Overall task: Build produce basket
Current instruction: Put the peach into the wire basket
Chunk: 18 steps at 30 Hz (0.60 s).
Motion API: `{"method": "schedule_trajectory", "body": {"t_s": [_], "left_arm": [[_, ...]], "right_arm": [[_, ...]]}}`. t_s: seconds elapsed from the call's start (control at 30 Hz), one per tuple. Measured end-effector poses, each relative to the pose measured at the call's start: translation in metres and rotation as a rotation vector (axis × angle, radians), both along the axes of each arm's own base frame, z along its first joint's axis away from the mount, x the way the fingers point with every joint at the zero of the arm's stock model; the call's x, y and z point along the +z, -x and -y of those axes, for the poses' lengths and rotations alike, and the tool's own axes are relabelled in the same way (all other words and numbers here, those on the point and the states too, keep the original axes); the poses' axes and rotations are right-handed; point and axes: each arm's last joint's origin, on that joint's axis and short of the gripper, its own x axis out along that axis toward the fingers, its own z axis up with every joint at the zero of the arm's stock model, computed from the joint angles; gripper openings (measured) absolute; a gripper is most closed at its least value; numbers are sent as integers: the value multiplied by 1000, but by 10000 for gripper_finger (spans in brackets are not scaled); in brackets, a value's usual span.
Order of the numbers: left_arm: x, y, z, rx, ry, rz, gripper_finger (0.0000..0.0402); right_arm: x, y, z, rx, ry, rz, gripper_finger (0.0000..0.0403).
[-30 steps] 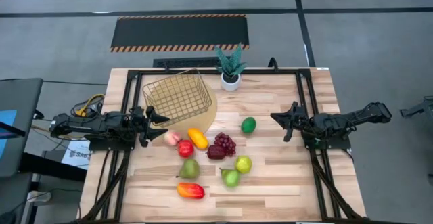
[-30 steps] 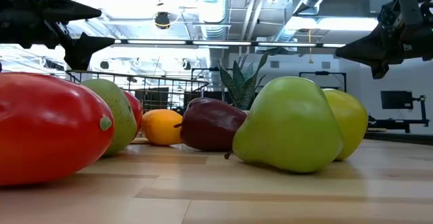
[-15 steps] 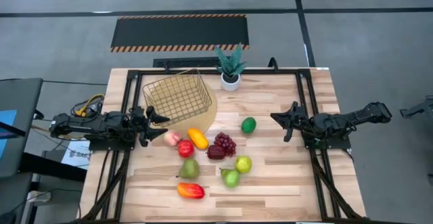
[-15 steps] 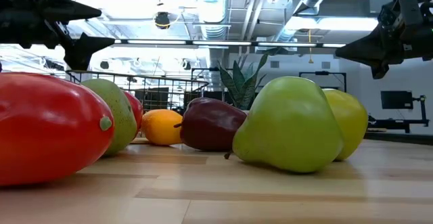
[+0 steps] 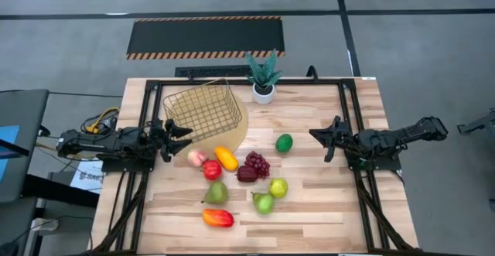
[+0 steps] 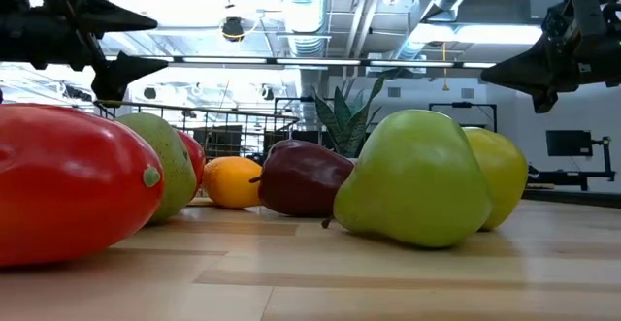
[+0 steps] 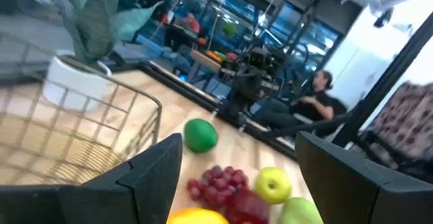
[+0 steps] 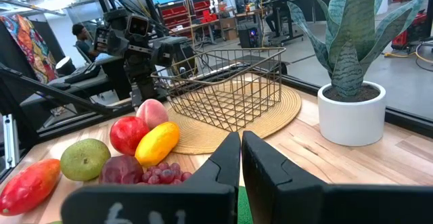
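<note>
1. Gold wire basket [image 5: 204, 113]: grid sides, wider at the top, empty, standing on a round woven mat [image 5: 232, 136] at the back left of the table [image 5: 332, 209], beside a potted plant [image 5: 264, 76].
2. Fruit loose on the wood in front of the basket: peach [image 5: 196, 158], red apple [image 5: 212, 170], orange mango [image 5: 226, 158], grapes [image 5: 257, 163], dark red apple [image 5: 247, 174], lime [image 5: 285, 142], 2 green pears [image 5: 216, 192] [image 5: 264, 203], yellow-green apple [image 5: 278, 187], red mango [image 5: 217, 218].
3. Left gripper [image 5: 179, 132]: fingers parted, holding nothing, above the table just left of the basket.
4. Right gripper [image 5: 315, 134]: fingers pressed together, empty, right of the lime.
</note>
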Motion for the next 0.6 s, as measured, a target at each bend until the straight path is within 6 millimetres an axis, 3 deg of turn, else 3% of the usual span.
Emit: {"method": "schedule_trajectory", "body": {"t_s": [0.33,0.6], "left_arm": [[0,0,-1,25,46,12,274],[1,1,-3,85,289,79,274]], "right_arm": [[0,0,0,0,0,-1,38],[0,0,0,0,0,0,38]]}}
